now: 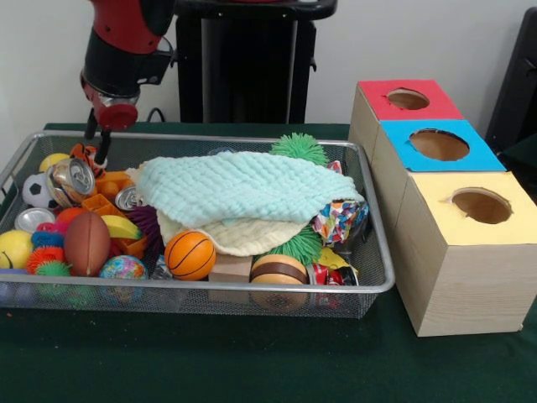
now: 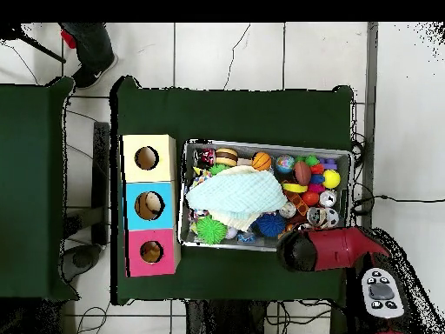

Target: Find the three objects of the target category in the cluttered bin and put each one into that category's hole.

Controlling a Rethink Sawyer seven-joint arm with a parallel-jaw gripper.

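A green surface [image 1: 252, 361] is seen nearest the front camera, and on it stands the wire-mesh bin [image 1: 201, 290], wide and shallow. Along its near wall lie a brown toy football [image 1: 86, 243], a globe-patterned ball [image 1: 122, 268], a small basketball [image 1: 190, 254] and a brown-and-cream striped wooden piece [image 1: 279, 269]. A yellow ball [image 1: 14, 248] is set at the near left corner. The middle of the bin is covered by a pale mint knitted cloth [image 1: 243, 189], under which a cream cloth [image 1: 243, 235] shows. Further back on the left, a crushed metal can [image 1: 70, 180] and a small soccer ball [image 1: 37, 191] are found, with a green spiky ball [image 1: 299, 148] at the far wall. An orange striped plush tiger [image 1: 87, 156] is seen at the far left corner, partly hidden. The hand [image 1: 97, 144] hangs just above it; its two dark fingers appear slightly apart, and whether the toy is touched cannot be told. Right of the bin, three wooden boxes stand in a row: the yellow-topped box [image 1: 470, 243] nearest, the blue-topped box [image 1: 436, 147] behind it, the red-topped box [image 1: 403, 101] farthest, each with a round hole.
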